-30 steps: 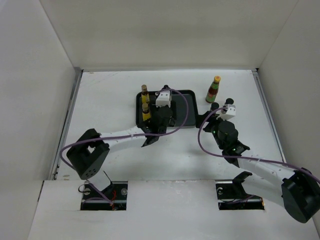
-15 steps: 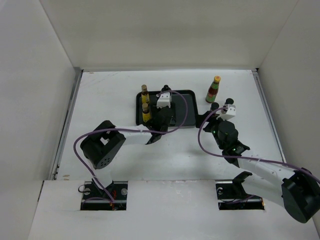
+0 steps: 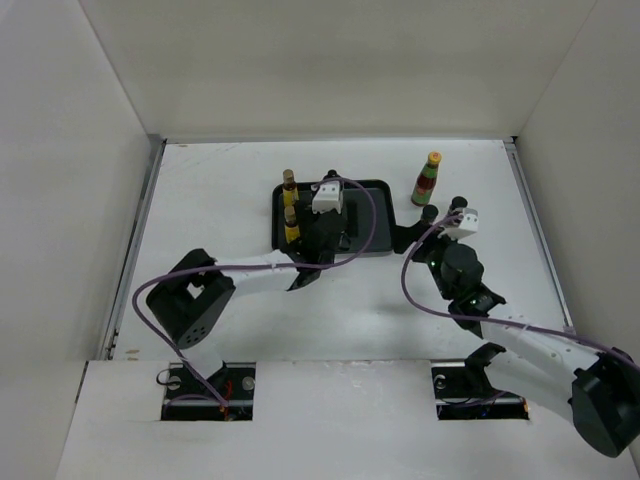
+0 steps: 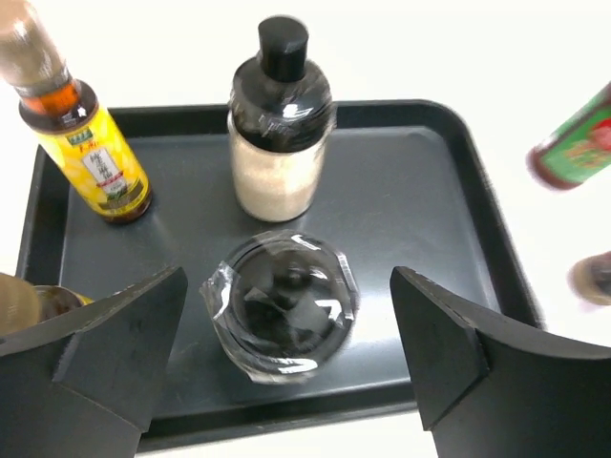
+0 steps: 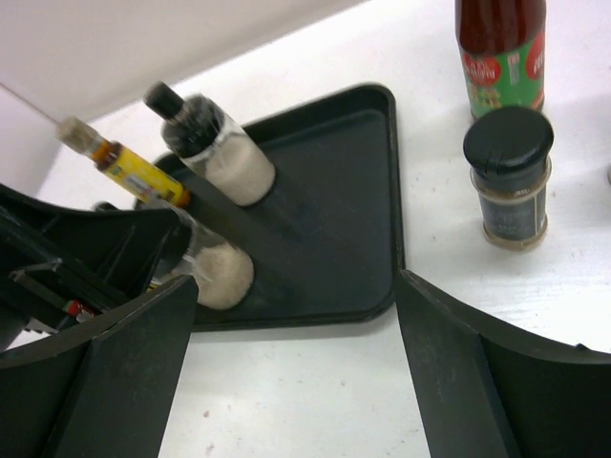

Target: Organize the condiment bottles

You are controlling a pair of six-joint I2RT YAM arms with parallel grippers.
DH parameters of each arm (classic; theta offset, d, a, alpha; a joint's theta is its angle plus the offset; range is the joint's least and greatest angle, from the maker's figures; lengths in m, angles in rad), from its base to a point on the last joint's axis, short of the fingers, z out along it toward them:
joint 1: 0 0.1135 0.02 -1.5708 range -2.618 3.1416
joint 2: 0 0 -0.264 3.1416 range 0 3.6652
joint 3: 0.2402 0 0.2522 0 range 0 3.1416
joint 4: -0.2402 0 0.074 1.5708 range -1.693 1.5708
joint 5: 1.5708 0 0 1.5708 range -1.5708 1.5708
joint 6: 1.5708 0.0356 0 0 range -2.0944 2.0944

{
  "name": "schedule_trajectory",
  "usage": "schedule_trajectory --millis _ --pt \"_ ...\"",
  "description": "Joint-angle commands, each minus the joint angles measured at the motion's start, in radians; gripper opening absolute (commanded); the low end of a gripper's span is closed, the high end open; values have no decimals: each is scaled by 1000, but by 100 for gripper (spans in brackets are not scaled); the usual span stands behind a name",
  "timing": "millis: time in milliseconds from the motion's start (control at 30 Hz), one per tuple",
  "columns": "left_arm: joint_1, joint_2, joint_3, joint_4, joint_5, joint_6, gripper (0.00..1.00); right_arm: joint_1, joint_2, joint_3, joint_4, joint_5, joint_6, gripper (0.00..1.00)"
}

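Your tray [image 4: 430,210] carries four bottles. The far slim bottle [image 4: 91,157] stands behind the near slim bottle [image 4: 24,301] along its left side. Just to their right, the far stubby bottle [image 4: 280,134] stands behind the near stubby bottle [image 4: 280,305]. On the table [image 3: 220,190], right of the tray, the tall bottle [image 5: 501,57] stands behind a jar [image 5: 509,181].

left end effector [image 4: 286,279] splayed, right end effector [image 5: 296,280] splayed

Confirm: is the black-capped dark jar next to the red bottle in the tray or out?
Out. The jar stands upright on the white table, beside the tray and clear of its rim, near the red bottle.
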Motion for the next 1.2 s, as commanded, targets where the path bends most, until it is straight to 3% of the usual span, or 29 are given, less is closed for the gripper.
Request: schedule_trajectory --millis 0,100,167,233,267,333,433,600,733,833,900,1167 --pt "-29 -138 30 12 1 16 90 1 -65 23 26 11 6 88" --pt "-52 -235 56 10 47 62 92 1 -94 63 -29 4 0 77" --pt "-81 -325 57 12 68 81 89 1 -105 112 -103 1 -8 54" --pt "-108 -394 24 24 86 79 76 -9 -105 152 -169 11 -23 40" --pt "-125 -433 -11 39 103 76 63 -22 -102 175 -212 20 -36 33" --pt "-165 -492 -108 90 123 69 45 -52 -96 216 -294 44 -48 28" --pt "-228 -574 -310 215 110 61 28 -98 -68 265 -402 86 -80 33" --pt "-277 -690 -593 400 -33 -7 22 -164 45 319 -491 121 -125 78" --pt "-264 -708 -653 408 -163 -48 38 -216 143 342 -493 115 -125 89" --pt "-228 -694 -687 441 -173 -71 70 -229 226 376 -476 98 -125 90" --pt "-211 -675 -717 492 -173 -88 82 -227 282 404 -456 86 -135 90" --pt "-207 -638 -767 592 -174 -83 90 -229 467 480 -352 112 -163 82"
